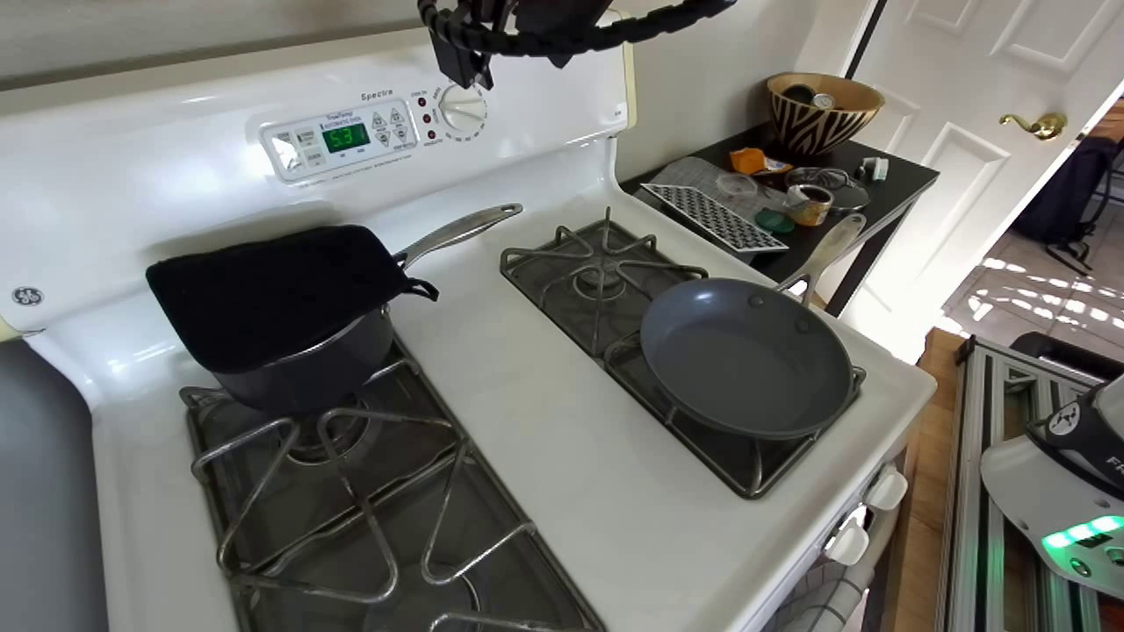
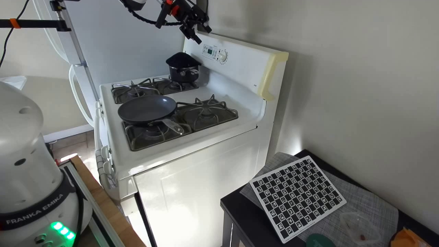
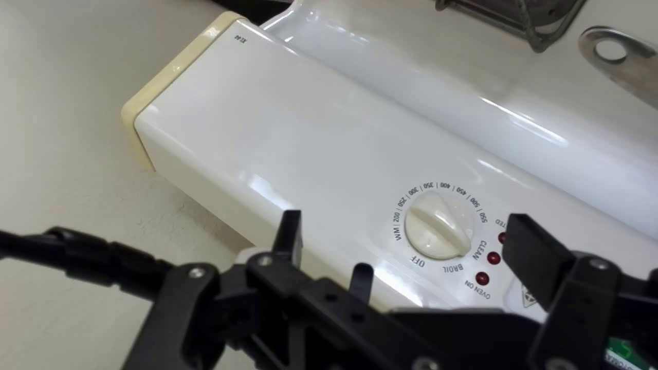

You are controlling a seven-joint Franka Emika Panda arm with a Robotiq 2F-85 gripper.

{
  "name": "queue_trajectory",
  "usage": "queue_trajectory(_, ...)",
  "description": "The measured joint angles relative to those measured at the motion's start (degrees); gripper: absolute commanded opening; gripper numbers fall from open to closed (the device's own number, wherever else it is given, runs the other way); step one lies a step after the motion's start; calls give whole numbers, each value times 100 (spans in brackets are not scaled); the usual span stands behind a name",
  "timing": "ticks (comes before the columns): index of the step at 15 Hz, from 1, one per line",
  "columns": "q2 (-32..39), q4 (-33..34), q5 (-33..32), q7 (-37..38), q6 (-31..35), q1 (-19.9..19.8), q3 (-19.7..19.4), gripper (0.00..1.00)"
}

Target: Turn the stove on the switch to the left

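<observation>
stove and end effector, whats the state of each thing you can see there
End effector: open, holding nothing
Stove: no flame visible
Oven dial: setting unclear
Oven display: lit, green digits
Frying pan: empty, uncovered
Pot: covered by black cloth

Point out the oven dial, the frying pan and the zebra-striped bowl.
Oven dial [image 3: 438,226]: in the wrist view, on the middle of its face.
Frying pan [image 1: 746,355]: in an exterior view, on its bare inside.
Zebra-striped bowl [image 1: 815,125]: in an exterior view, on its outer wall.
</observation>
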Motion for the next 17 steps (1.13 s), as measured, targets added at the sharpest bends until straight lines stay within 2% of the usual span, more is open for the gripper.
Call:
queue_trajectory(9,-163,-303,1,269,41,-60,0,100)
queue_trajectory(17,-177,-317,1,275,50,-73,0,100)
